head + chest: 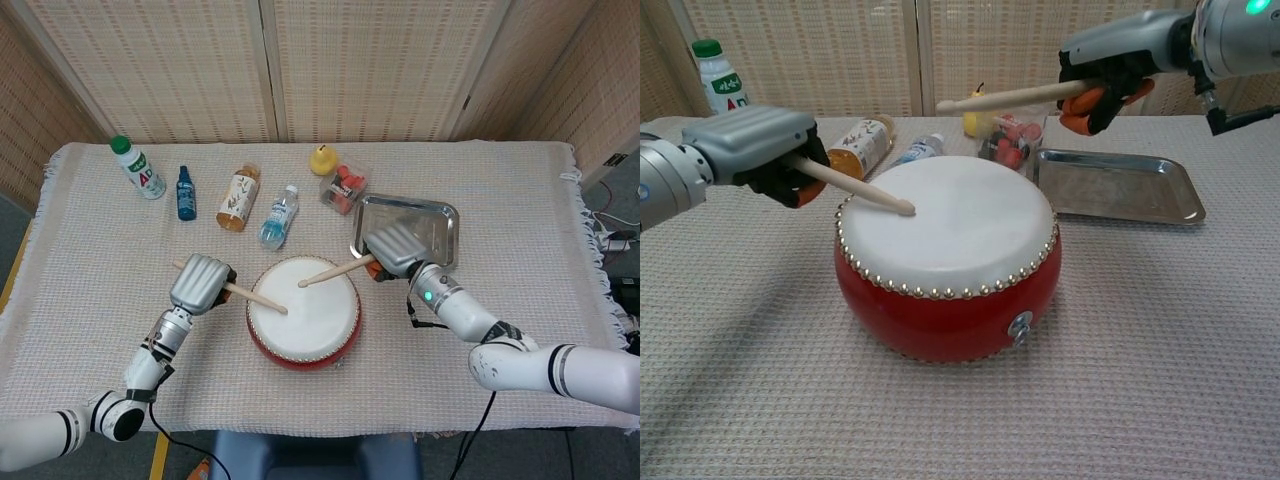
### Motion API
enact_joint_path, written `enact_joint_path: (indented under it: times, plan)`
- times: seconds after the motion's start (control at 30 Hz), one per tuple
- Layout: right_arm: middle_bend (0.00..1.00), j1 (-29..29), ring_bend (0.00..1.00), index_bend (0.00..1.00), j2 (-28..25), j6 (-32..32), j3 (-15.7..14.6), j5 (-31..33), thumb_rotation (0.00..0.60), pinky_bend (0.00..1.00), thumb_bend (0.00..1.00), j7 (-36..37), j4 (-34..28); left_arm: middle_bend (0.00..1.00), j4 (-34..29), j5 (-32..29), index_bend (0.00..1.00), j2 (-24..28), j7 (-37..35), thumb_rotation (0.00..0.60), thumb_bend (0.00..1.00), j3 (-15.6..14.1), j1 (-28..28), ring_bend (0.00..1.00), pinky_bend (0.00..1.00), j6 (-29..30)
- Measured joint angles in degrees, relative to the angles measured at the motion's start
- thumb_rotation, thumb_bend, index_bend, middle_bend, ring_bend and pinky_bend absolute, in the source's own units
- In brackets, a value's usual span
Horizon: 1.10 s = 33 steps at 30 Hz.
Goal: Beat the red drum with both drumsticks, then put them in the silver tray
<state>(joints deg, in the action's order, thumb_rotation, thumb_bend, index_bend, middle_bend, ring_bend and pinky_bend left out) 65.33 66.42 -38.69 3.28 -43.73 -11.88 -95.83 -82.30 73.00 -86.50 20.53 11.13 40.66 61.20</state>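
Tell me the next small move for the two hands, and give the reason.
Probably bring the right hand down so its raised drumstick strikes the drum, while the left hand lifts. The left drumstick has its tip on or just above the white drumhead, the right one hangs well above it, and the silver tray holds no sticks, so beating seems unfinished.

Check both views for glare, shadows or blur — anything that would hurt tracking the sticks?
Head view: sharp, evenly lit; the silver tray shows bright reflections, and the red drum casts only a soft shadow. Chest view: the tray has milder sheen; a diffuse shadow lies on the cloth left of the drum; the right drumstick looks slightly soft, the left drumstick crisp.
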Motion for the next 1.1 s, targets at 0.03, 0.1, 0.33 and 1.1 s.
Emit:
enact_joint_path:
  times: [0.03, 0.1, 0.33, 1.1]
  plan:
    - [0.97, 0.12, 1.00, 1.00, 0.63, 0.63, -0.35, 0.26, 0.600, 1.00, 1.00, -0.33, 0.77, 1.00, -0.88, 0.16, 1.00, 0.72, -0.50, 0.600, 0.98, 0.27, -0.16, 1.00, 1.00, 0.53]
    - [0.97, 0.54, 1.00, 1.00, 2.49, 2.12, -1.47, 1.16, 0.600, 1.00, 1.00, -1.44, 2.89, 1.00, -2.92, 0.39, 1.00, 2.44, -1.90, 0.600, 0.98, 0.90, -0.55, 1.00, 1.00, 1.47]
    - [0.97, 2.63, 1.00, 1.00, 8.36, 4.26, -5.77, 6.24, 0.600, 1.00, 1.00, -7.12, 8.40, 1.00, -4.45, 0.05, 0.99, 4.29, -3.87, 0.600, 0.98, 1.47, -0.89, 1.00, 1.00, 1.55]
    - [0.97, 1.54, 1.00, 1.00, 8.54, 4.68, -4.74, 4.80, 0.600, 1.00, 1.00, -6.68, 9.34, 1.00, -4.76, 0.46, 0.99, 5.00, -3.69, 0.600, 0.98, 0.84, -1.13, 1.00, 1.00, 3.17]
